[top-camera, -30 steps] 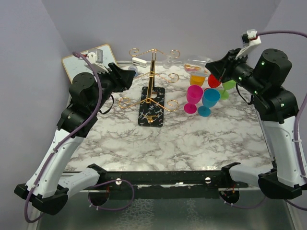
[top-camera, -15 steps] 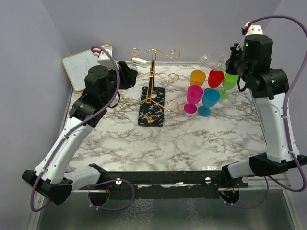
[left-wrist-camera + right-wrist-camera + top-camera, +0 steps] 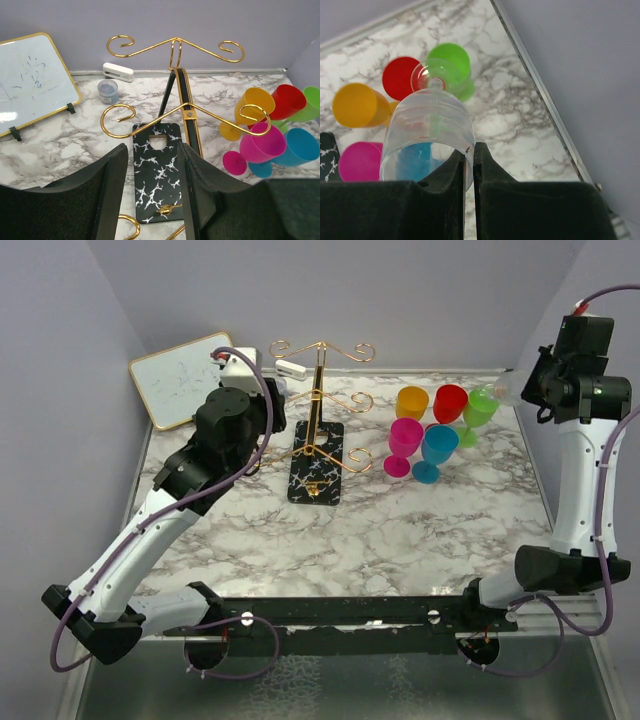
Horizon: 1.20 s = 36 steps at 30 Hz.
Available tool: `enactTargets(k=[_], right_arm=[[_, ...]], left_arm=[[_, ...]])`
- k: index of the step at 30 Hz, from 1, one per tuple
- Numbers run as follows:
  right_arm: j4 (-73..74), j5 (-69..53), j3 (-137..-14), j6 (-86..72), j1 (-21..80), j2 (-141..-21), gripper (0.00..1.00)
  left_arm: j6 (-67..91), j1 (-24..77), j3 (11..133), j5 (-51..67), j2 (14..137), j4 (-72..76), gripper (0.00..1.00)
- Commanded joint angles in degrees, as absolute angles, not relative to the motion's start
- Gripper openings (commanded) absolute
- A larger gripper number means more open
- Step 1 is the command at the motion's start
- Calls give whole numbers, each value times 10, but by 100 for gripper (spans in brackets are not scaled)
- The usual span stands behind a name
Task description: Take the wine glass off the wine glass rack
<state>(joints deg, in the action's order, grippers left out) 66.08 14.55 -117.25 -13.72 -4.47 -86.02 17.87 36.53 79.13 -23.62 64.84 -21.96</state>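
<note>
Gold wire of the rack (image 3: 318, 390) stands bare in the overhead view, with no glass on any arm. The wine glass (image 3: 503, 392) is well to the right of the rack, in the air beyond the coloured cups (image 3: 432, 430), carried by the right gripper (image 3: 520, 390). The left gripper (image 3: 272, 408) sits just left of the rack's post.

From the left wrist, the rack (image 3: 186, 107) fills the middle and every curl is empty. The left gripper (image 3: 150, 170) is partly open in front of the black base, with nothing between its fingers (image 3: 112, 185).

From the right wrist, the right gripper (image 3: 469, 165) is closed to a narrow slit on the thin rim wall of the wine glass (image 3: 432, 125). The glass lies tilted, its foot pointing away over the green cup (image 3: 451, 57).

The lift-off looks done, so what remains is probably setting the glass down. A pinch on a thin wall is a slight hold, so the arm should move slowly and without jerks. The wrist should turn until the foot faces down. A good spot would be a patch of table (image 3: 400, 530) to the right of the rack and nearer than the cups, so none get knocked. The foot should rest flat before the fingers part.
</note>
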Motion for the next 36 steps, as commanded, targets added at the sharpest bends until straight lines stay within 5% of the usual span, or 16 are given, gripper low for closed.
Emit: enactTargets(k=[1,14,36], right_arm=[[702,144,-1115,-164,-61,-796,1],[687,98,-898,-157,-62,-766,1],[646,173,-946,-141,-61,-935,1]], left_arm=[[123,413,815,-335,653,-223,47],[94,483,783,-383,648,-207,47],[85,484,769,-398,651,-200,47]])
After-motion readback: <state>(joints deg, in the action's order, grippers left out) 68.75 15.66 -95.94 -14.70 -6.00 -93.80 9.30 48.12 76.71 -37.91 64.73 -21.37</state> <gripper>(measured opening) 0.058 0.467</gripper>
